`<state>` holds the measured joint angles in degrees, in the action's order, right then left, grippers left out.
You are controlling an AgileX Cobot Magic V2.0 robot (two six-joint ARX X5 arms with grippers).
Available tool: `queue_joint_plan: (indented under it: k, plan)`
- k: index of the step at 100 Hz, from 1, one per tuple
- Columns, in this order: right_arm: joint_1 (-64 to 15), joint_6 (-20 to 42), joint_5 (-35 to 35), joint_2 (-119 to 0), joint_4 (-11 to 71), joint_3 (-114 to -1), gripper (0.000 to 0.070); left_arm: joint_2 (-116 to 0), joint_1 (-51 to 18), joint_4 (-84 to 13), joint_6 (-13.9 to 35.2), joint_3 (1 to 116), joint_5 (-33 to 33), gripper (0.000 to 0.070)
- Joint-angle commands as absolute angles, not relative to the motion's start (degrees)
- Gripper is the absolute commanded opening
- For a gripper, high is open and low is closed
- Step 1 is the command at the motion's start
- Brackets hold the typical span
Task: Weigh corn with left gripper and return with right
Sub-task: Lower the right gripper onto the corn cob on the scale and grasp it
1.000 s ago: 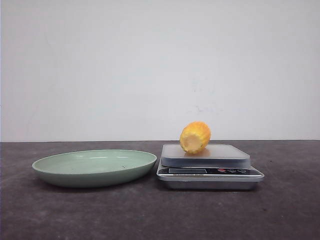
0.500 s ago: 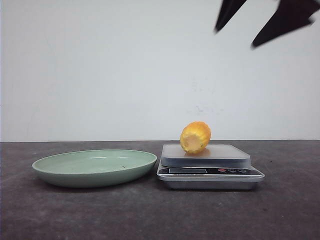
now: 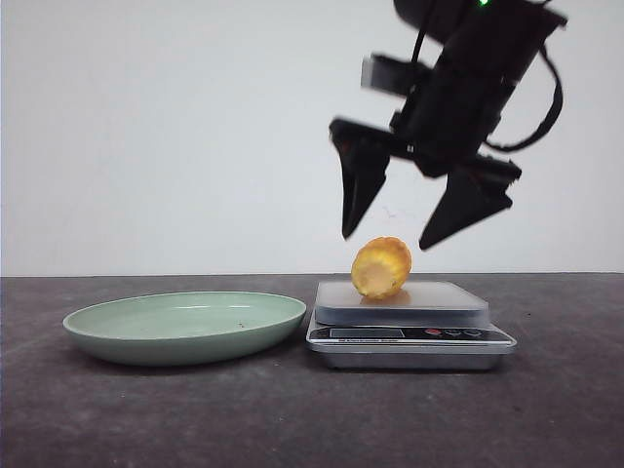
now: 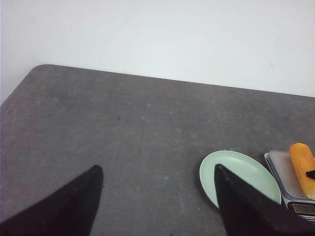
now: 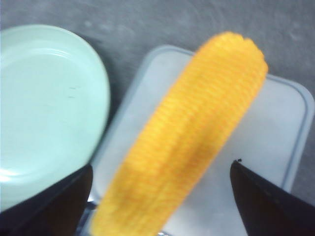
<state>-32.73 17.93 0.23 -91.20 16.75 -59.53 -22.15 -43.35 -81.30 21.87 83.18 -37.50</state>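
Your weighing half looks done: the corn [image 3: 380,267] lies on its side on the scale [image 3: 409,324], its pale cut end toward the front camera, with nothing gripping it. The green plate [image 3: 185,326] beside the scale on the tabletop [image 3: 292,419] holds nothing, so I judge it to be where the corn goes back.

Your right claw [image 3: 390,237] hangs directly over the corn with its fingers spread wide, one tip to each side and just above the cob, not touching it. The right wrist view confirms this: the cob fills the gap between the two dark fingers.

Your left claw [image 4: 157,196] is also wide and holds nothing; it sits well away, with the plate and scale off in the distance of its own view.

What is left, as I judge it: lower the right claw around the cob, close on it, lift, carry it across and set it on the plate.
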Motion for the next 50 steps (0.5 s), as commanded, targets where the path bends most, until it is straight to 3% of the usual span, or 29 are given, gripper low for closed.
queue_joint_plan:
  k: [1,14,33,44,50]
  plan:
    - [-33.3,19.6,0.7,-92.8,15.4,-60.6,0.0567,-22.3,-43.7,-82.7,21.9,84.0,-37.5,0.0431]
    - [-33.3,20.4,1.4,-94.0,14.9,-60.6,0.0528,-22.3,-43.7,-82.7,21.6,84.0,-37.5,0.0431]
    - [-33.6,20.6,1.5,-94.1,14.9,-60.6,0.0239,-22.3,-43.7,-82.7,21.6,84.0,-37.5,0.0431]
    - [-33.6,20.8,1.5,-94.1,14.9,-60.6,0.0013,-22.3,-43.7,-82.7,21.6,84.0,-37.5,0.0431]
    - [-33.7,21.2,1.6,-94.1,14.9,-60.6,0.0,-22.3,-43.7,-82.7,21.6,84.0,-37.5,0.0431]
